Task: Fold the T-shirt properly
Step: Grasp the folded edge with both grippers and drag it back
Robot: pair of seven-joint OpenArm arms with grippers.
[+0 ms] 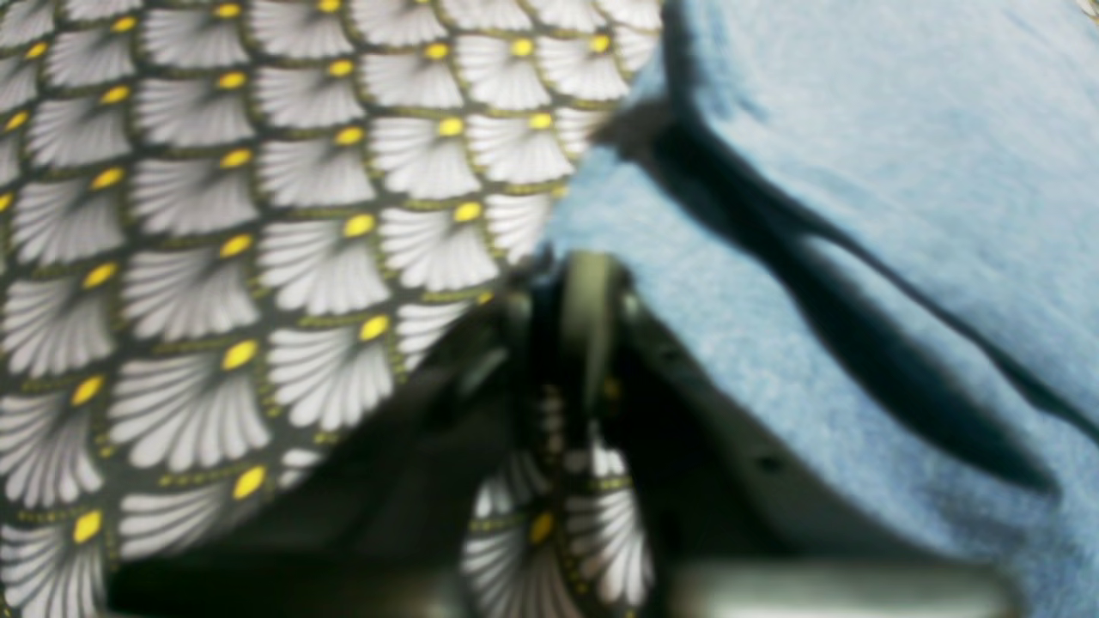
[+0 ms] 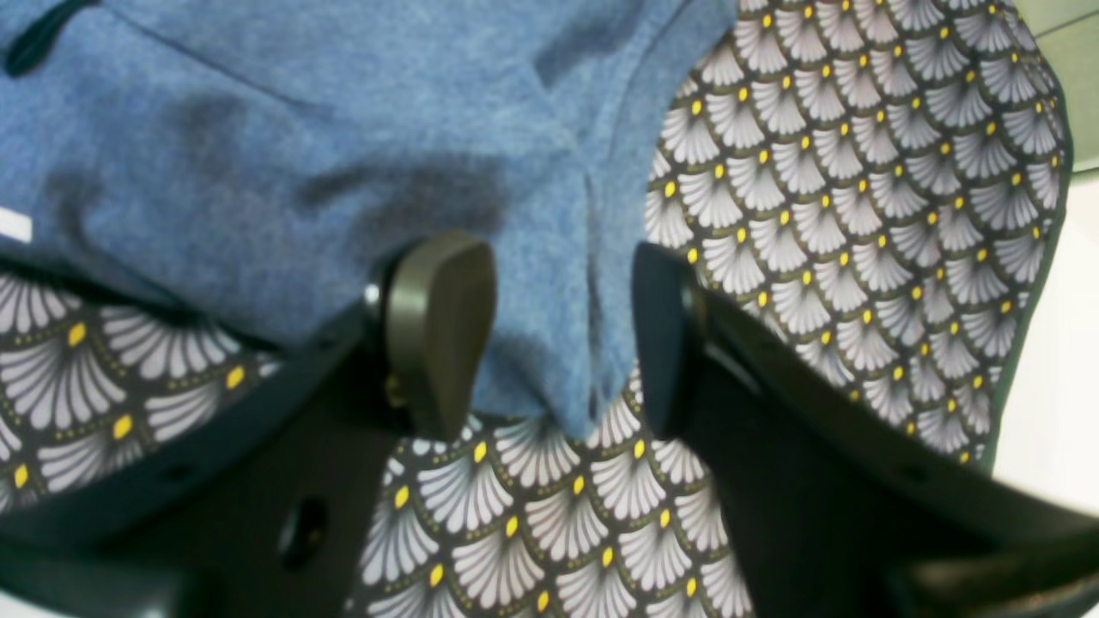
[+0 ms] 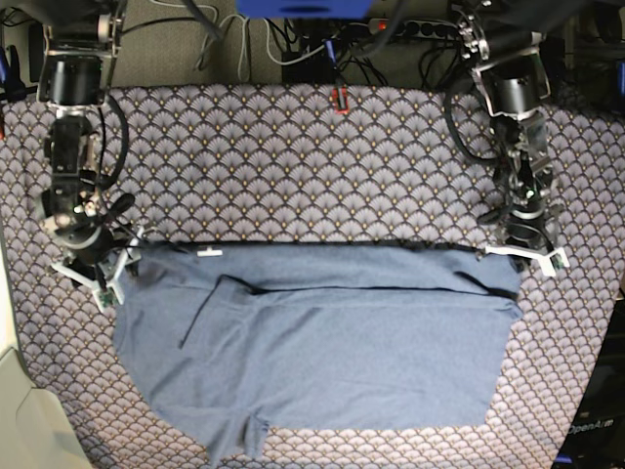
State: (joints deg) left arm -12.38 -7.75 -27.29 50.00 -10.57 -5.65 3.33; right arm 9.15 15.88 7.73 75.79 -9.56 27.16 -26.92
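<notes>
The slate-blue T-shirt (image 3: 322, 342) lies spread on the table, plain side up, its far part folded over toward me. A small white neck tag (image 3: 207, 252) shows near its far left edge. My right gripper (image 3: 98, 278) is at the shirt's far left corner. In the right wrist view it (image 2: 554, 343) is open, with a corner of the shirt (image 2: 300, 129) lying between the fingers (image 2: 438, 335). My left gripper (image 3: 527, 256) is at the shirt's far right corner. In the blurred left wrist view it (image 1: 571, 283) looks shut on the edge of the shirt (image 1: 859, 172).
The scallop-patterned tablecloth (image 3: 293, 166) covers the whole table. Cables and a power strip (image 3: 391, 24) run along the back edge, with a small red object (image 3: 340, 101) in front of them. The table's left edge (image 3: 8, 322) borders pale floor.
</notes>
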